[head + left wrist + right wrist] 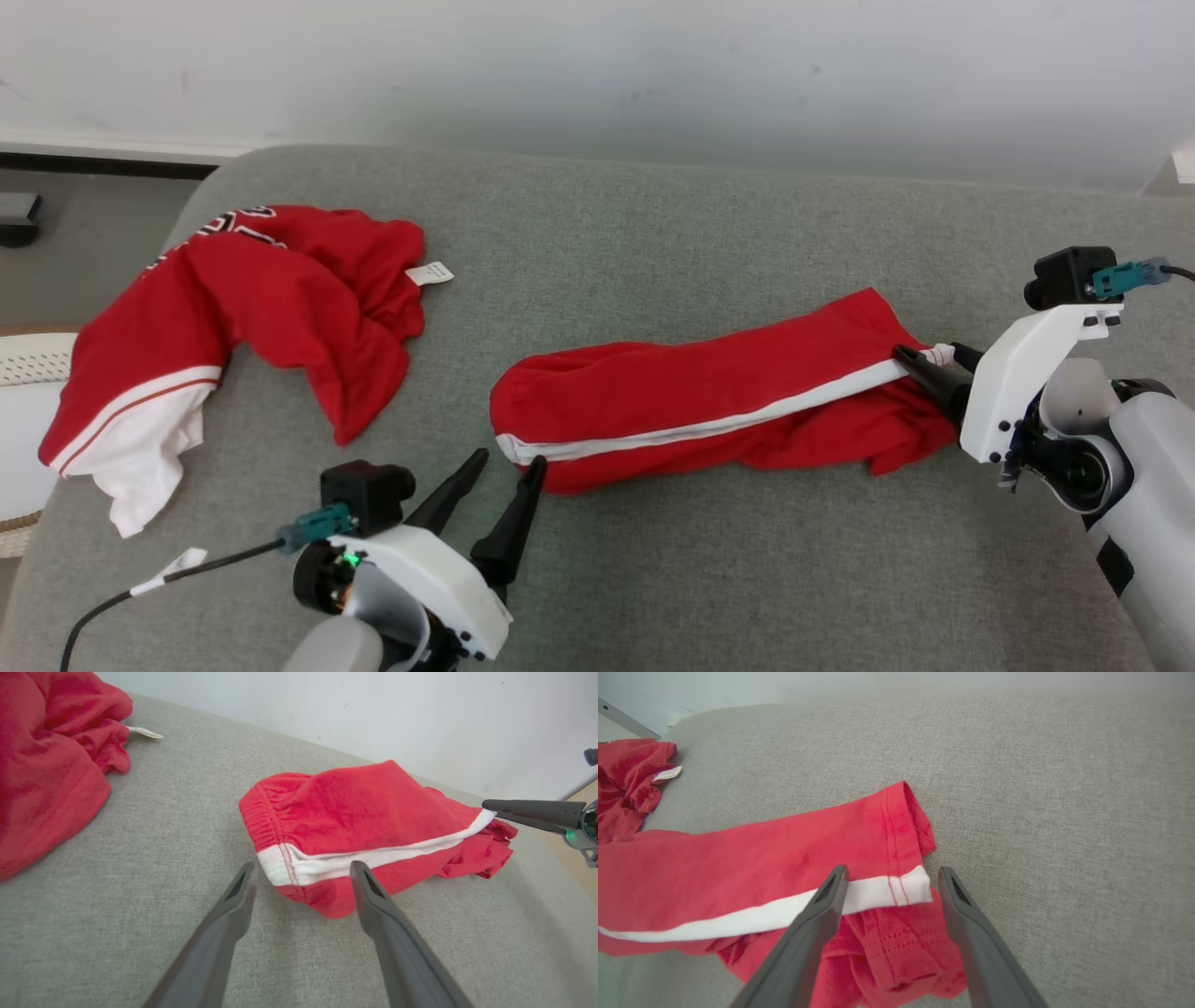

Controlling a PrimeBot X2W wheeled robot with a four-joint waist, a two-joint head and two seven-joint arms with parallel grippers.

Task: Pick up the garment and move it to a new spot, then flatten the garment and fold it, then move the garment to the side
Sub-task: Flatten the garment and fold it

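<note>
Flattening step: left gripper (510, 459), right gripper (926, 353) both spread, empty, straddling left and right ends of shorts (709, 401). Next: pinch, stretch taut.

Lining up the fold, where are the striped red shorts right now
Head view, right of centre on the grey cushion: the red shorts lie between the left gripper at their waistband and the right gripper at their hem.
</note>
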